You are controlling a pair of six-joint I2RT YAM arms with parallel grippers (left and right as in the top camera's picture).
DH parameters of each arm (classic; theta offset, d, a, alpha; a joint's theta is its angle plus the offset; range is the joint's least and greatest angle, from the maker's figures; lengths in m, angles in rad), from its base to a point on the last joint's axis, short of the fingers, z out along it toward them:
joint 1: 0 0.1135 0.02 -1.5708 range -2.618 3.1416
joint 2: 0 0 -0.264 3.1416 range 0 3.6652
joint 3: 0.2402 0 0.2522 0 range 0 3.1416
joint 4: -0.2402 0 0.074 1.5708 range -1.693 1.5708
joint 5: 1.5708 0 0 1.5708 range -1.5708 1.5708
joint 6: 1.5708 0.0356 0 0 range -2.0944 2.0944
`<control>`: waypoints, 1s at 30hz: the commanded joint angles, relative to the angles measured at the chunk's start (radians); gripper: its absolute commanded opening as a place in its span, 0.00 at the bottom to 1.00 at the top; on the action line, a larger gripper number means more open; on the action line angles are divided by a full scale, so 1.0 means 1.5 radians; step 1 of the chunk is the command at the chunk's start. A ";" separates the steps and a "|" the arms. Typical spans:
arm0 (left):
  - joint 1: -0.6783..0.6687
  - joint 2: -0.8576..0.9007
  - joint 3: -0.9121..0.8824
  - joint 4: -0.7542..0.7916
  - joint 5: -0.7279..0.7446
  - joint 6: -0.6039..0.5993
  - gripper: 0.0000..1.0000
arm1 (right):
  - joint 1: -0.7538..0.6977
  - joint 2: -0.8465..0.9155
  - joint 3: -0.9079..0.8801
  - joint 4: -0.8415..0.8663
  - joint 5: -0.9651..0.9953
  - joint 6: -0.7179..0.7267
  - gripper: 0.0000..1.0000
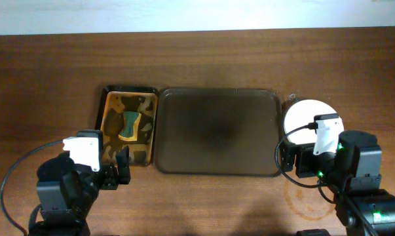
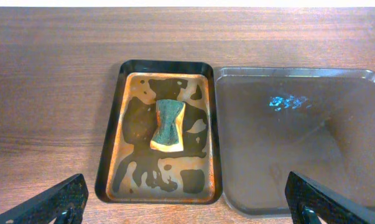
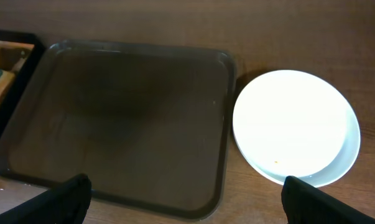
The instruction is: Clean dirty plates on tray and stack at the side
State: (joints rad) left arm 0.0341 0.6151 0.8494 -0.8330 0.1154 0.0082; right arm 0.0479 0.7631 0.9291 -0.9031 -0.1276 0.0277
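The plates (image 3: 293, 124) are seen stacked on the table (image 3: 299, 31), just ahead of the right gripper (image 3: 190, 202) and to its right. They are set beside the tray's right edge rather than on it, presumably as the finished pile. The top plate is white, round, shallow and glossy. A tiny orange speck is noted near its front edge. A paler rim shows beneath it, though the count of the stack cannot be settled.

The tray (image 3: 112, 118), ahead and to the left of that gripper, is dark brown, matt, round-cornered, low-rimmed and bare, so the task is judged as good as finished.

The right gripper's jaws are spread wide with nothing between them. The left gripper (image 2: 187, 211) is likewise spread and empty. Directly ahead of it, a blue-green sponge (image 2: 168, 124) is laid in a small black-rimmed amber tray (image 2: 109, 155) blotched with dark patches.
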 commanded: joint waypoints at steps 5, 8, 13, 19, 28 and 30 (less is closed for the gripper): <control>0.002 -0.002 -0.005 0.002 -0.007 0.013 1.00 | 0.004 -0.223 -0.165 0.216 0.003 -0.003 0.98; 0.002 -0.002 -0.005 0.002 -0.007 0.013 1.00 | 0.004 -0.390 -0.303 0.360 0.006 -0.004 0.98; 0.002 -0.002 -0.005 0.002 -0.007 0.013 1.00 | 0.004 -0.506 -0.482 0.551 0.006 -0.004 0.99; 0.002 -0.002 -0.005 0.002 -0.007 0.013 1.00 | 0.004 -0.507 -0.616 0.650 0.019 -0.049 0.98; 0.002 -0.002 -0.005 0.002 -0.007 0.013 1.00 | 0.003 -0.506 -0.616 0.555 0.021 -0.048 0.98; 0.002 -0.002 -0.005 0.002 -0.007 0.013 1.00 | 0.003 -0.506 -0.616 0.555 0.021 -0.048 0.98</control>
State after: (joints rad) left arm 0.0341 0.6151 0.8448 -0.8326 0.1154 0.0082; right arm 0.0479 0.0120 0.0105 -0.0639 -0.1081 -0.0383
